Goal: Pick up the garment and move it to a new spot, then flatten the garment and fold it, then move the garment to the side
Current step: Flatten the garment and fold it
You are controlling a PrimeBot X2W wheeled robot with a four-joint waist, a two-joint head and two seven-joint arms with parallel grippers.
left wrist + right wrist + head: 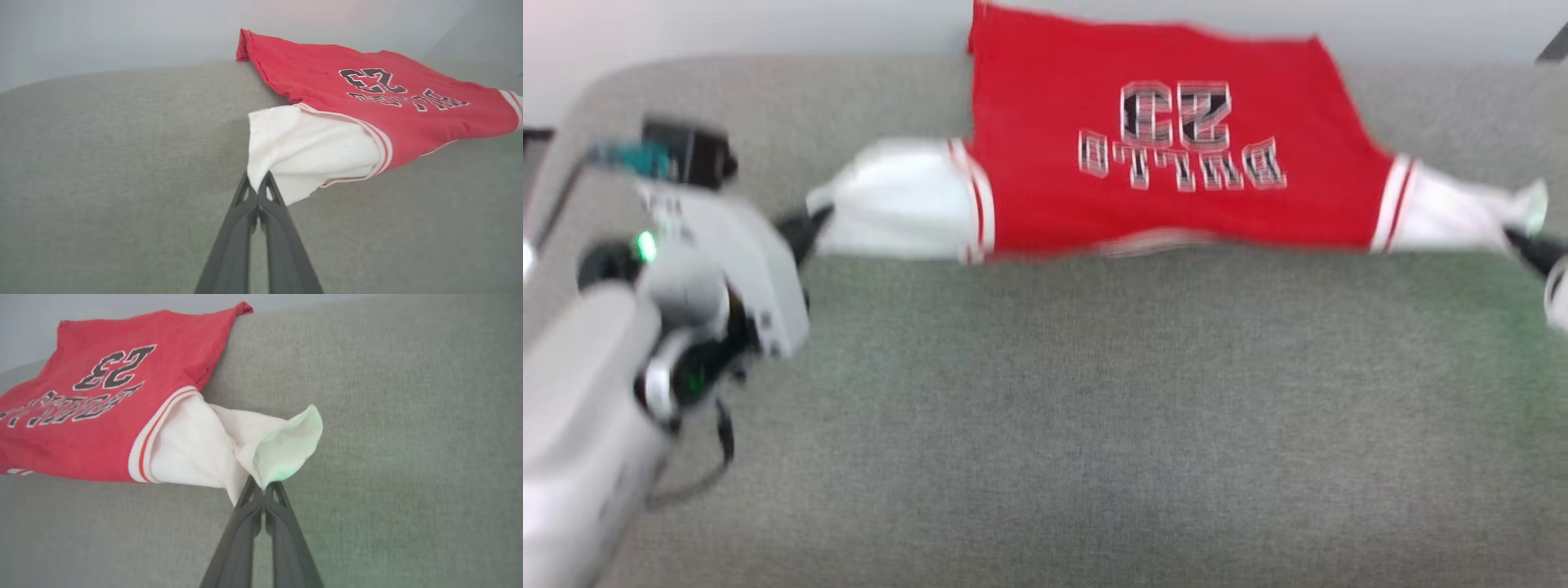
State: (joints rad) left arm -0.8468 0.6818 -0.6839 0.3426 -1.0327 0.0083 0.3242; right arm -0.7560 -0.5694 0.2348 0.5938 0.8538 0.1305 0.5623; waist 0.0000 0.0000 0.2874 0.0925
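Red BULLS 23 jersey (1176,163) spread across far side of grey fabric surface (1094,425), hem at far edge. Left gripper (258,181) extended forward, jaws pinched tight on end of jersey's white sleeve. Right gripper (264,486) out wide opposite, clamped on other sleeve tip. Sleeves drawn outward.

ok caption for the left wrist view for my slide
Left pincer shut on a white sleeve of the red garment spread over a grey fabric surface
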